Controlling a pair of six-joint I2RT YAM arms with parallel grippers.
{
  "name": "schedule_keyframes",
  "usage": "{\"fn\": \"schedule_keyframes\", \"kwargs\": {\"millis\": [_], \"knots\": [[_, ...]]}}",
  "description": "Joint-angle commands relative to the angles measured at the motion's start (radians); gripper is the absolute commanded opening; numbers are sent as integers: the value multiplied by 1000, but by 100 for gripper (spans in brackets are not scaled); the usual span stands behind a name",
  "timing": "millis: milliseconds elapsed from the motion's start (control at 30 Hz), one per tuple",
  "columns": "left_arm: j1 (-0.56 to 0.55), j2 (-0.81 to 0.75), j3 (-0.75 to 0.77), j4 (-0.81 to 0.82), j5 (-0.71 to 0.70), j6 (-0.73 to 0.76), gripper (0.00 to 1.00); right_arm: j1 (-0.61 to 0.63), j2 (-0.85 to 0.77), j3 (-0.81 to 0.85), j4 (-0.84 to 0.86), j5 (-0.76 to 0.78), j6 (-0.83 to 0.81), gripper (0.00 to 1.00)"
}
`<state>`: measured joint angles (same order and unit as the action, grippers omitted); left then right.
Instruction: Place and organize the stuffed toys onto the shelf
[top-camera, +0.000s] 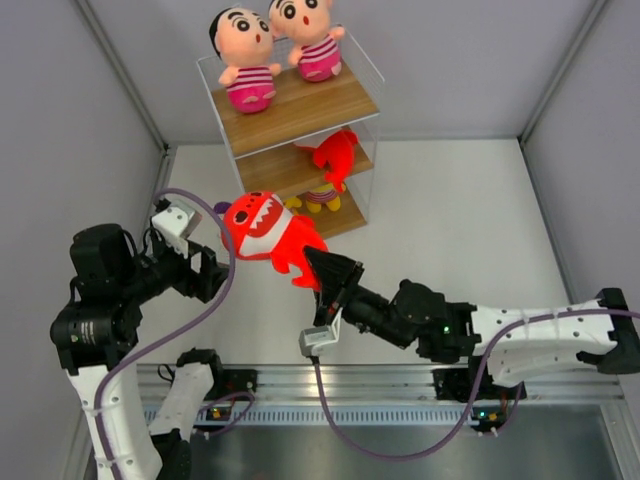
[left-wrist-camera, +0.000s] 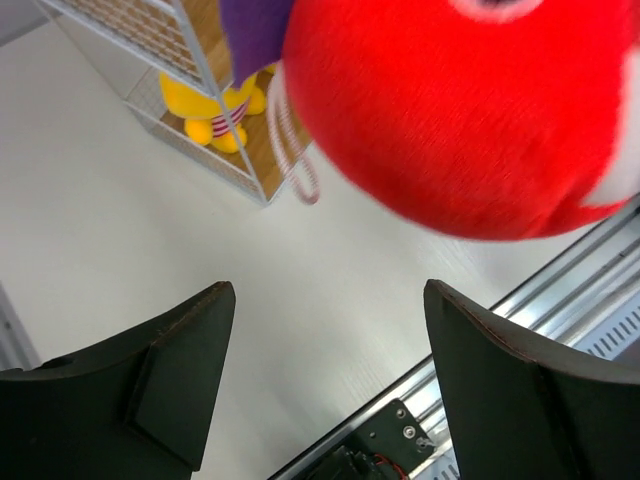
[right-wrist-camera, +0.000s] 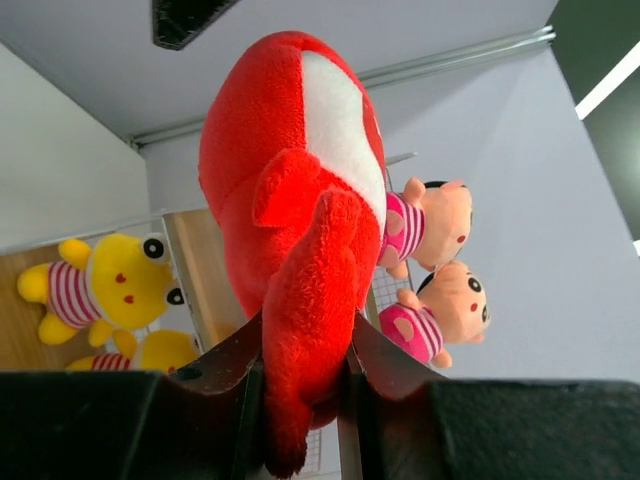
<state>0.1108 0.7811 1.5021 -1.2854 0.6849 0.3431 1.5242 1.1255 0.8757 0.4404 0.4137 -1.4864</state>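
The right hand (top-camera: 318, 268) is clamped on the tail of a red shark (top-camera: 264, 230), holding it off the bench (top-camera: 480, 220) at the centre of the top view, with its toothy mouth toward the upper left. In the right wrist view the tail sits pinched between the two fingers (right-wrist-camera: 215, 378) at the lower middle. The left hand (left-wrist-camera: 330, 380) has its fingers apart and empty. The shark fills the upper right of that view without touching them. At the top centre, the shelf (top-camera: 300, 110) carries two boy dolls (top-camera: 245, 60) on its top board, a second red shark (top-camera: 336, 155) on the middle board and a yellow doll (top-camera: 320, 196) on the lowest.
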Motion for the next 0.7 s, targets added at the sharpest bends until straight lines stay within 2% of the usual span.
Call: {"fn": "schedule_keyframes", "kwargs": {"millis": [0,100,133,233,267,333,500,667], "knots": [[6,-28,-3,38,-144,19,82,8,-67,185,-346,14,202,0],[6,-40,-19,40,-261,23,82,-15,-75,270,-534,51,247,0],[6,-42,-37,41,-341,31,82,-28,-66,293,-618,69,256,0],[6,-52,-68,41,-438,43,82,-51,-30,390,-759,86,287,1],[6,-59,-86,43,-450,45,82,-53,-23,432,-845,86,305,2],[4,-66,-105,41,-459,48,83,-67,-1,471,-906,74,330,2],[6,-77,-158,66,-476,47,83,-153,92,554,-899,77,365,3],[7,-80,-187,83,-473,36,83,-208,243,666,-861,168,359,1]]}}
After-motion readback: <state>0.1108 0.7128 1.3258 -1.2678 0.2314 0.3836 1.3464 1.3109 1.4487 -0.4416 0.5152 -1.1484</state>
